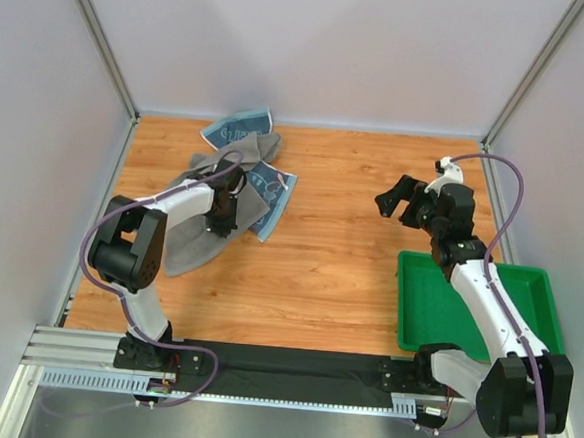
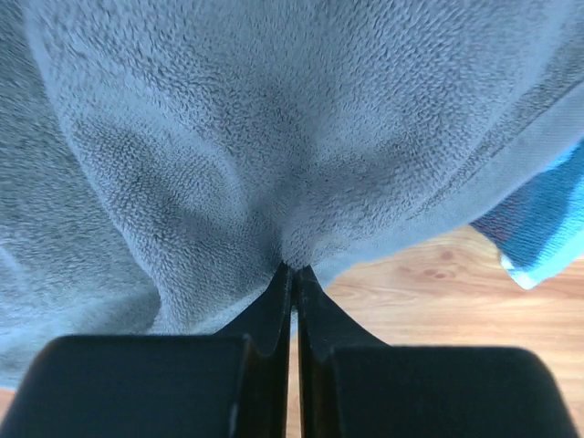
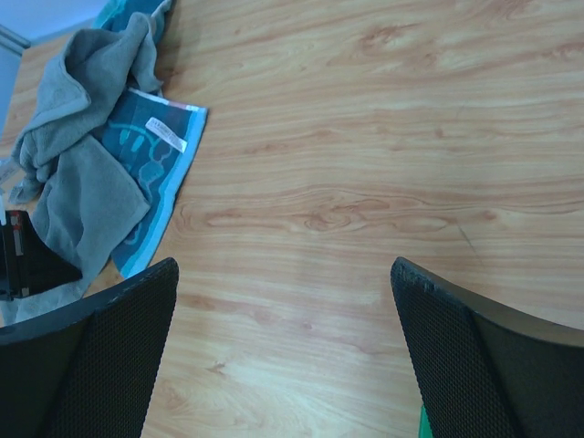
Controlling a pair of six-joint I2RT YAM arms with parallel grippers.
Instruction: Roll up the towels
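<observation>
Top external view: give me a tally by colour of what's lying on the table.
Grey: 1 bunched towel mass, possibly several towels
Blue: 2, far blue patch and near blue patch, maybe one towel under the grey
Green: 1 tray
Total: 4 visible pieces; separate towels cannot be told.

Grey towel (image 2: 274,137) — fuzzy looped cloth; table (image 3: 365,137) — smooth wood.
</observation>
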